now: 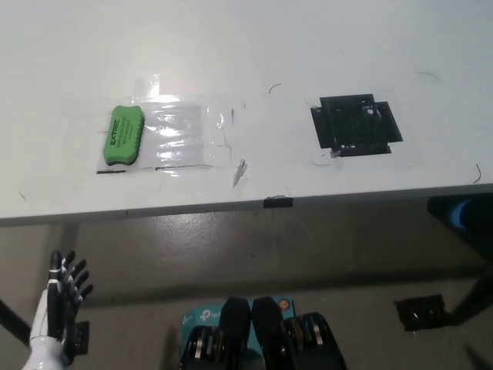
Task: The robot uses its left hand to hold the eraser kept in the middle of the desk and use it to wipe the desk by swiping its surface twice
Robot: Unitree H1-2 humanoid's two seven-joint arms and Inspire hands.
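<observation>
A green eraser (123, 136) with black lettering lies flat on the white desk (254, 46), toward its left side, beside a patch of clear tape. My black and white left hand (55, 308) hangs below the desk's front edge at the lower left, fingers spread and holding nothing, well away from the eraser. My right hand is out of the picture.
A black taped square (356, 125) marks the desk right of centre. Thin black pen marks are scattered over the surface. The desk's front edge (231, 206) runs across the middle, with floor below it. A dark object (418, 312) sits on the floor at lower right.
</observation>
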